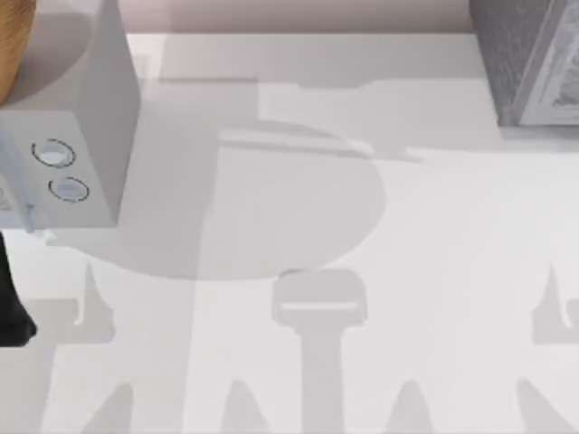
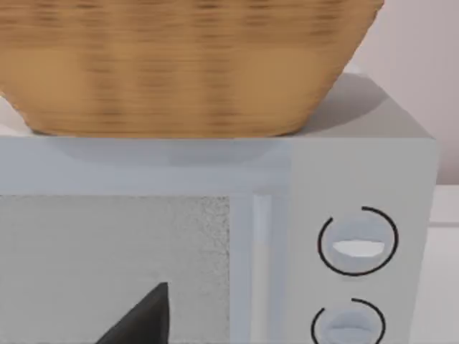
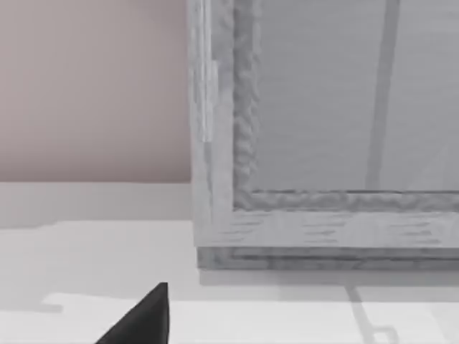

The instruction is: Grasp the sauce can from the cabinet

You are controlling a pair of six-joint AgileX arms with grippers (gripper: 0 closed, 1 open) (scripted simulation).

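**Three cameras: one overhead, two at the wrists**

The top view looks down at a slant on the bench (image 1: 362, 226), with the pale box (image 1: 81, 117) at its left edge and the cabinet (image 1: 529, 59) in the far right corner. The left wrist view faces the pale box's front (image 2: 358, 179) from close by, level with its two ring marks, a basket (image 2: 179, 64) on top. The right wrist view faces the cabinet's front (image 3: 323, 107) from low and near, with bench and back wall (image 3: 93, 86) beside it. Each wrist view shares its box with the top view.

A dark grey speckled pattern is seen on the cabinet (image 1: 520, 54). The pale grey box (image 1: 86, 90) is smooth, and the basket (image 2: 186, 64) is woven tan.
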